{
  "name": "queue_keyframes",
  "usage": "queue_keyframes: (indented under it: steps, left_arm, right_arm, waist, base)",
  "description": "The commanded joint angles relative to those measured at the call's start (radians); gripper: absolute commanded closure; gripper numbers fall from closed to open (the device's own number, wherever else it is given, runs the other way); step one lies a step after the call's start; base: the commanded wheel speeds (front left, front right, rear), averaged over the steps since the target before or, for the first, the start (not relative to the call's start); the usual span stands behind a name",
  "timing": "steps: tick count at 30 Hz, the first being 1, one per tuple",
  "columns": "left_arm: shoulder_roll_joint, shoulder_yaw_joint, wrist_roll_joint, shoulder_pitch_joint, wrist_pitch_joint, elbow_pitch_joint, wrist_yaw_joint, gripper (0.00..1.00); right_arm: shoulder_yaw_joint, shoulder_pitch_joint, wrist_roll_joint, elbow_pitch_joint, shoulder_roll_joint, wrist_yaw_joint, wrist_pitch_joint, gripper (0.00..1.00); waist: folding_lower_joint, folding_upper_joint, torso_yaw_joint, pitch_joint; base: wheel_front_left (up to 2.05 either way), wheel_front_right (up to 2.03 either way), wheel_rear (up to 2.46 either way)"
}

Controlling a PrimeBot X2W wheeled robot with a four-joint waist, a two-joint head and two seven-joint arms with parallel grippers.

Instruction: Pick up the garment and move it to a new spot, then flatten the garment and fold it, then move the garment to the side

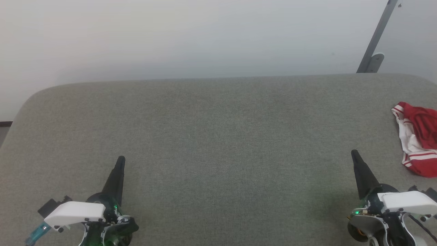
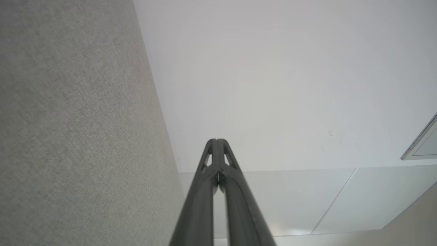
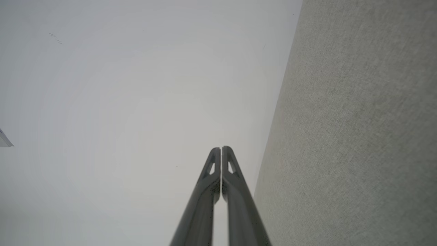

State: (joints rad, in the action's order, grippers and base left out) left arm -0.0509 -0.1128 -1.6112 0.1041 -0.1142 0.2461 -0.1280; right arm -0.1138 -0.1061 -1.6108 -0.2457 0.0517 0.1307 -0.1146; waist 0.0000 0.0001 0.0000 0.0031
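At the lower left of the head view, the left gripper (image 1: 120, 161) sits over the grey fabric tabletop (image 1: 218, 136), fingers pressed together and holding nothing. At the lower right, the right gripper (image 1: 355, 155) is the same (both wrist views show the tips touching). Farther up, at the right edge, the garment (image 1: 421, 133) lies crumpled, partly out of frame. Beyond is a pale wall (image 1: 191, 37).

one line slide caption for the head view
Both grippers, left and right, rest shut over the grey table; crumpled garment at right edge.
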Motion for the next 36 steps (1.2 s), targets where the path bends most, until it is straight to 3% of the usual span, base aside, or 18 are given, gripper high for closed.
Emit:
queue_keyframes:
  steps: [1,36]
  left_arm:
    - [0.003,-0.004,-0.002,0.011,-0.004,0.0,-0.005,1.0]
    - [0.003,-0.004,-0.002,0.011,-0.004,0.0,-0.005,1.0]
  right_arm:
    - [-0.001,-0.005,-0.004,0.004,-0.003,0.0,-0.003,1.0]
    - [-0.001,-0.005,-0.004,0.004,-0.003,0.0,-0.003,1.0]
  waist:
    - [0.0,-0.0001,0.0,0.0]
    - [0.0,-0.0001,0.0,0.0]
  base:
    - [0.0,0.0,0.0]
    - [0.0,0.0,0.0]
